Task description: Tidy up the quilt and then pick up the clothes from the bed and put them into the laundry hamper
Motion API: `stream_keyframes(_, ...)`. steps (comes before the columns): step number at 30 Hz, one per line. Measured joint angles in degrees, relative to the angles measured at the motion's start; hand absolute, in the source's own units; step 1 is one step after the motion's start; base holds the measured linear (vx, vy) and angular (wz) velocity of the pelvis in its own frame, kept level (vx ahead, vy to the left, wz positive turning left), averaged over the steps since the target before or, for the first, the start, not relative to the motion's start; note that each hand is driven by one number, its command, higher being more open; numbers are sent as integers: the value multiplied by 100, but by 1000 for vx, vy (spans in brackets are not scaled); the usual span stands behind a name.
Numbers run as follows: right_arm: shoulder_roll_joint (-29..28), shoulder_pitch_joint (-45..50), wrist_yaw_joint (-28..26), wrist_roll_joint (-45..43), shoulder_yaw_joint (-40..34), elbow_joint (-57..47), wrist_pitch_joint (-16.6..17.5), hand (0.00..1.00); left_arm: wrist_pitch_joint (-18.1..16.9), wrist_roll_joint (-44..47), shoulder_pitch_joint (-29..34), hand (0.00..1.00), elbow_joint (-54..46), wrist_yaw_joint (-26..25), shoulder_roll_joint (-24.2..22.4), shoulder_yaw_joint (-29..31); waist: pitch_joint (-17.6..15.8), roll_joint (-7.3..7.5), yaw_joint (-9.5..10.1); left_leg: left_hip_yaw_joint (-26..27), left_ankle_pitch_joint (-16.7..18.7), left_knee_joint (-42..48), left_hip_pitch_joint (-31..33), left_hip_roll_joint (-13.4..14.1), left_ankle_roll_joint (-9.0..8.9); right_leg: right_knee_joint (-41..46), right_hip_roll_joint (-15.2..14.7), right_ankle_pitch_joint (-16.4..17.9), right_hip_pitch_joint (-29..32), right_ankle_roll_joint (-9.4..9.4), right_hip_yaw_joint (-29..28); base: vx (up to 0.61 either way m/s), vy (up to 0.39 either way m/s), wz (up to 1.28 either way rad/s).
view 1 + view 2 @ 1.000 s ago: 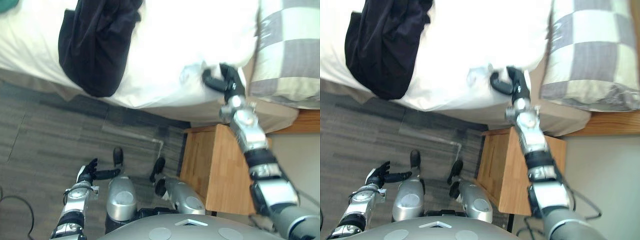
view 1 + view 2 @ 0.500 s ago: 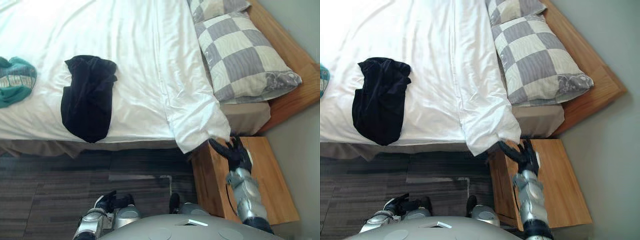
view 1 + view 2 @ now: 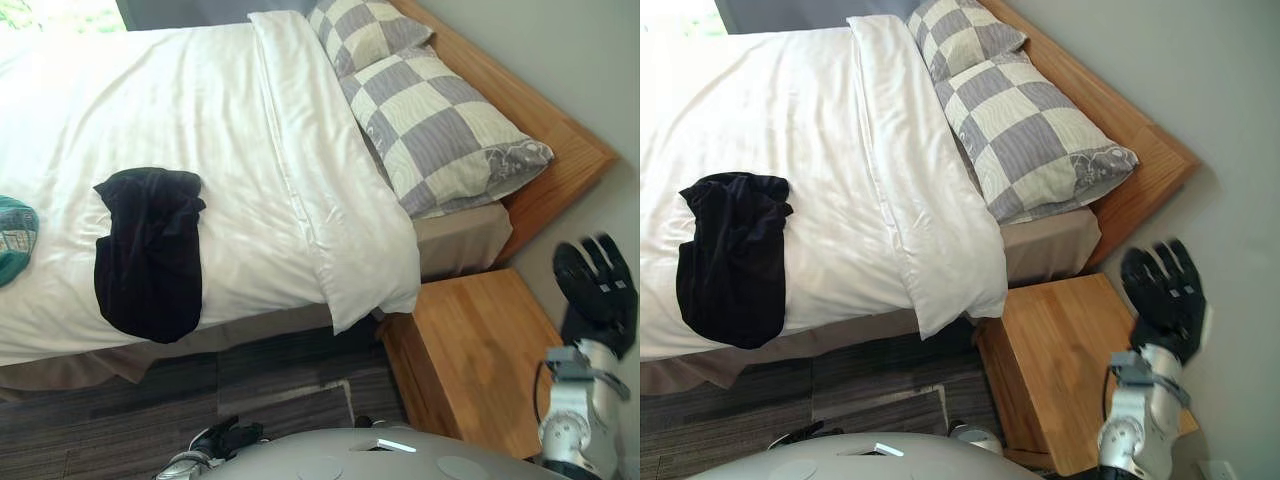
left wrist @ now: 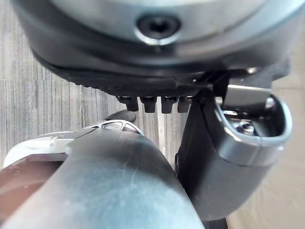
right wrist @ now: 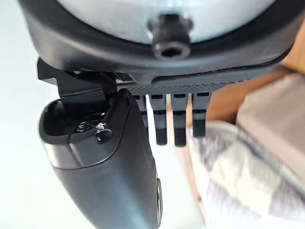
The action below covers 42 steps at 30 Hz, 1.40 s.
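1. Right hand [image 3: 597,290] is up in the air with its fingers straight and spread wide. It holds nothing. It hangs over the far side of the wooden nightstand [image 3: 470,350], close to the wall [image 3: 560,60].
2. Left hand [image 3: 228,438] is low down by my leg. I cannot tell if it is open or shut.
3. White quilt [image 3: 200,130] lies flat over the bed [image 3: 540,140], with a folded strip next to the checked pillows [image 3: 440,140]. One corner [image 3: 375,290] hangs off the bed edge beside the nightstand. That corner is the part nearest the right hand, but they are apart.
4. Black clothes [image 3: 145,255] lie in a heap on the quilt near the bed edge. They are well apart from the right hand, over toward the left side. A green cloth [image 3: 12,240] peeks in farther left.
5. Clothes like these look soft, light and floppy. They will sag and may slip. I think the best grab is a big bunch in the middle of the heap, with fingers closed tight round the folds.
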<state>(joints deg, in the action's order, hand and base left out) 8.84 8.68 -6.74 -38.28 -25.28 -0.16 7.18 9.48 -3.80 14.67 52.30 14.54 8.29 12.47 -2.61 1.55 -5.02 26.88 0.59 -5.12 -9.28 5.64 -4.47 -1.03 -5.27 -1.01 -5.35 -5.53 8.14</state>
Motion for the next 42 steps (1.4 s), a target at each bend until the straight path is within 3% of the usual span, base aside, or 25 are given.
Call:
stream_keyframes(3, 181, -582, -150, -564, 595, 0, -194, 0, -38, 132, -2, 100, 10, -5, 17, -146, 6, -84, 31, -164, -31, -1, 101, -34, 33, -1, -35, 3, 15, 2, 137, -37, -1, 30)
stream_keyframes(8, 557, -2134, -18, -1098, 1347, 50, -235, 0, -253, 454, -142, 100, 12, -18, -35, -533, -174, -458, 253, -593, -212, 1, 597, -110, 148, 61, -120, -5, 327, 4, 457, -63, 3, 37)
stream_keyframes(13, 1035, -3802, 354, -1268, 1357, 222, -86, 0, -594, 826, -523, 100, 12, 101, -66, -592, -933, -733, 420, -837, -497, 31, 1202, -156, 235, 978, -270, 255, 1260, 119, 591, -90, 20, 25)
stream_keyframes(15, 1155, -4191, 536, -1268, 1354, 187, 98, 0, -776, 1013, -691, 100, -17, 165, -66, -583, -1301, -737, 504, -909, -608, 38, 1489, -314, 286, 2013, -555, 720, 1957, 115, 573, -102, 0, 27)
stream_keyframes(18, 1161, -4551, 848, -1269, 1370, 125, 165, 0, -984, 1193, -854, 100, -147, 224, -74, -535, -1786, -751, 547, -953, -602, 327, 1933, -511, 292, 2943, -926, 1101, 2694, 148, 459, -57, -57, 24)
stream_keyframes(20, 1187, -4627, 1032, -1268, 1377, 57, 192, 0, -1092, 1275, -1006, 100, -182, 237, -93, -537, -2009, -830, 646, -916, -604, 471, 2284, -537, 294, 3251, -1005, 1175, 3147, 192, 364, -50, -84, 2)
stream_keyframes(26, 1187, -4647, 1294, -1281, 1360, 123, 335, 0, -1471, 1702, -1295, 100, -313, 350, -206, -611, -2561, -996, 611, -898, -692, 719, 3265, -542, 285, 3908, -1140, 1349, 4346, 347, 268, -35, -137, 7)
stream_keyframes(30, 1017, -4593, 642, -1536, 1476, 400, 732, 0, -1483, 1739, -1489, 100, -307, 103, -366, -646, -2599, -935, 522, -851, -691, 794, 3469, -480, 270, 3908, -1094, 1354, 4537, 356, 265, -11, -87, 0)
stream_keyframes(35, 85, -3888, -571, -1894, 1654, 879, 1412, 0, -1423, 1711, -1706, 100, -268, -339, -484, -717, -2585, -704, 355, -705, -521, 915, 3318, -388, 247, 3699, -955, 1332, 4341, 336, 153, 16, -35, -20)
stream_keyframes(38, -310, -2893, -826, -1939, 1847, 1658, 1448, 0, -1208, 1672, -1712, 100, -209, -640, -393, -704, -2489, -479, 321, -536, -273, 1065, 2930, -284, 204, 3488, -828, 1323, 3895, 322, 65, 103, -37, -39)
stream_keyframes(40, -365, -2302, -902, -2031, 1857, 2432, 1230, 0, -1090, 1642, -1733, 100, -184, -810, -376, -703, -2443, -413, 318, -451, -141, 1104, 2711, -246, 181, 3379, -764, 1323, 3662, 320, -2, 113, -10, -32)
stream_keyframes(41, -390, -1931, -918, -2064, 1846, 2963, 1017, 100, -1028, 1636, -1791, 100, -107, -898, -377, -703, -2426, -394, 315, -394, -85, 1105, 2630, -240, 178, 3322, -750, 1318, 3587, 310, -34, 138, 3, -25)
stream_keyframes(42, -422, -1577, -873, -2052, 1798, 3434, 788, 100, -970, 1634, -1856, 100, -21, -950, -376, -704, -2426, -394, 295, -351, -40, 1101, 2571, -239, 178, 3271, -741, 1311, 3518, 298, -55, 119, 5, -21)
